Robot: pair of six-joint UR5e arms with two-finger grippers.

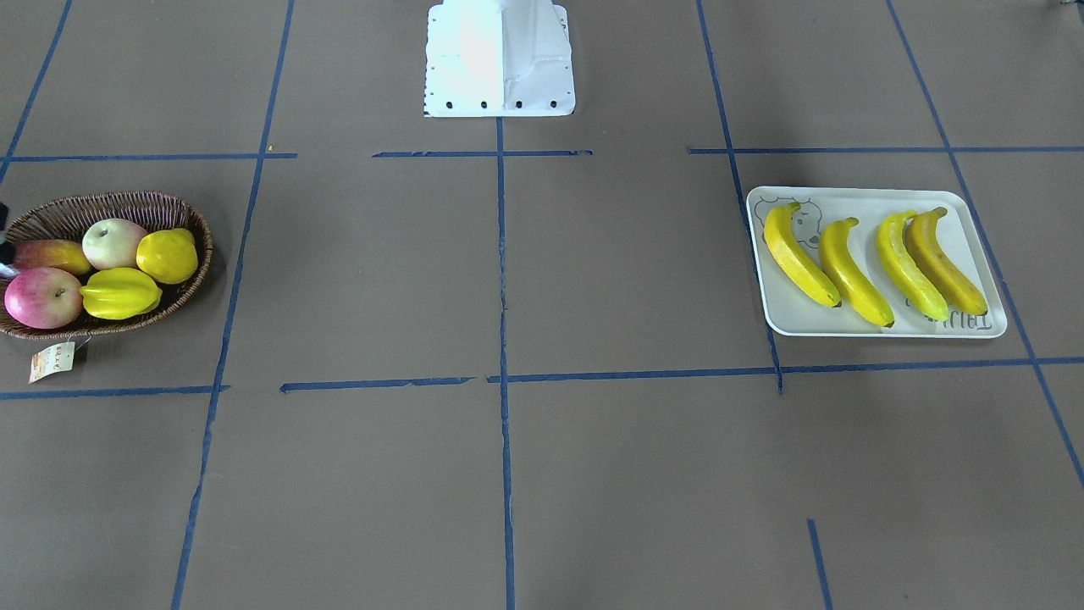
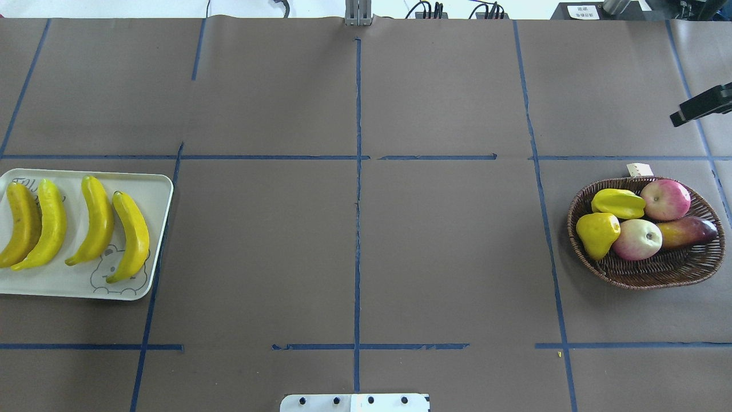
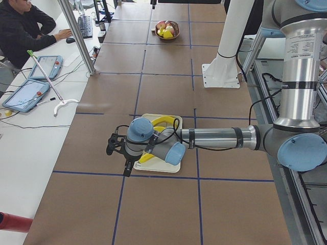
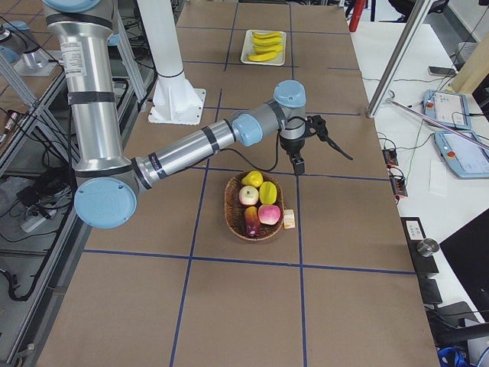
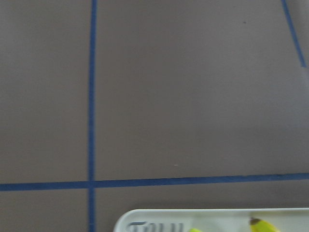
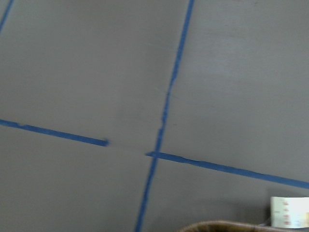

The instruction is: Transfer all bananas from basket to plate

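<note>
Four bananas lie side by side on the plate, three yellow and one orange-brown. They also show in the overhead view on the plate. The basket holds no banana. My left gripper hovers just past the plate's far edge; it is open. My right gripper hovers beyond the basket. Only a dark part of it shows in the overhead view, and the gripper is open.
The basket holds two apples, a starfruit, a yellow pear-like fruit and a mango. Its paper tag lies on the table. The white robot base stands at the near edge. An operator sits at a side desk.
</note>
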